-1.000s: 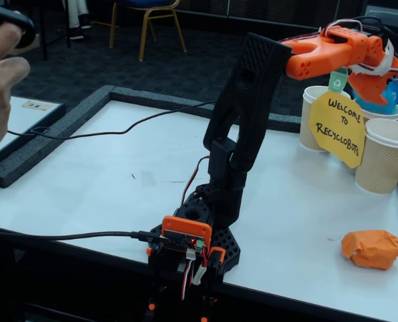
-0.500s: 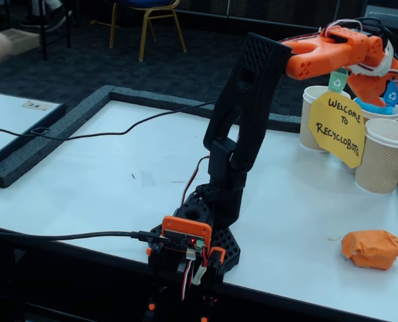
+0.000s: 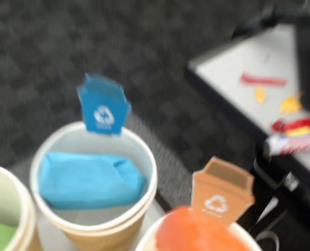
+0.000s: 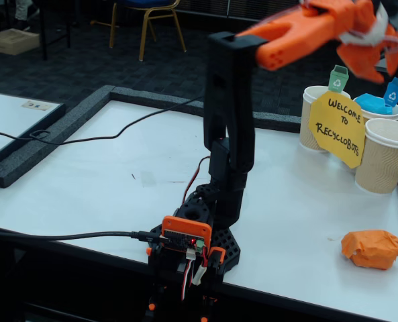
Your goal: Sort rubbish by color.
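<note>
Blue lump (image 3: 89,179) inside cup (image 3: 144,162), we see in both views; orange lump (image 4: 372,249) on table (image 4: 98,181) in fixed view; claw (image 4: 385,59) state we cannot tell.

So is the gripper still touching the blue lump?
Apart. The fixed view shows the gripper raised clear above the blue lump, which rests in its cup.

The fixed view stands behind the arm's base (image 4: 192,245), low and near, facing across the white desk (image 4: 105,181) toward the paper cups (image 4: 385,155) at far right. The wrist view hangs close above those cups, looking steeply down. Both share the blue-flagged cup (image 3: 92,183) (image 4: 376,104).
</note>
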`<control>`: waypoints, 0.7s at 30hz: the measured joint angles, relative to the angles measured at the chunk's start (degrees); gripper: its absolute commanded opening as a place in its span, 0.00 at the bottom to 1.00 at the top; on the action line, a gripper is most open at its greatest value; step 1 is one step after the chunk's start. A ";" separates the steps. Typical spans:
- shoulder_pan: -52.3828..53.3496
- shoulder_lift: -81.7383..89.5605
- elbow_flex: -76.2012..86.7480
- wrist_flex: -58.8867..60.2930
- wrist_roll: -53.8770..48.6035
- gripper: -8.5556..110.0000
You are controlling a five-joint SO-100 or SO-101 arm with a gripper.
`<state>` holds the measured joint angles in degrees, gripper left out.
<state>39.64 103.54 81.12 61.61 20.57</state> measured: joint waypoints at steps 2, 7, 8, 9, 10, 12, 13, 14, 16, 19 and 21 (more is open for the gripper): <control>0.00 5.27 1.05 2.20 0.00 0.07; 0.00 15.73 3.52 7.56 0.00 0.07; 0.00 17.31 3.87 8.53 0.00 0.07; 0.00 18.90 4.22 9.40 0.00 0.07; 0.00 20.39 4.66 10.37 0.00 0.07; 0.00 23.20 5.80 11.87 0.00 0.07; 0.00 24.70 6.50 12.48 0.00 0.07; 0.00 26.19 7.65 12.92 0.00 0.07; 0.00 29.36 10.37 13.10 0.00 0.07; 0.00 33.75 13.89 14.77 0.00 0.07; 0.00 36.21 15.21 16.26 0.00 0.07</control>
<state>39.64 139.75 96.33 77.87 20.57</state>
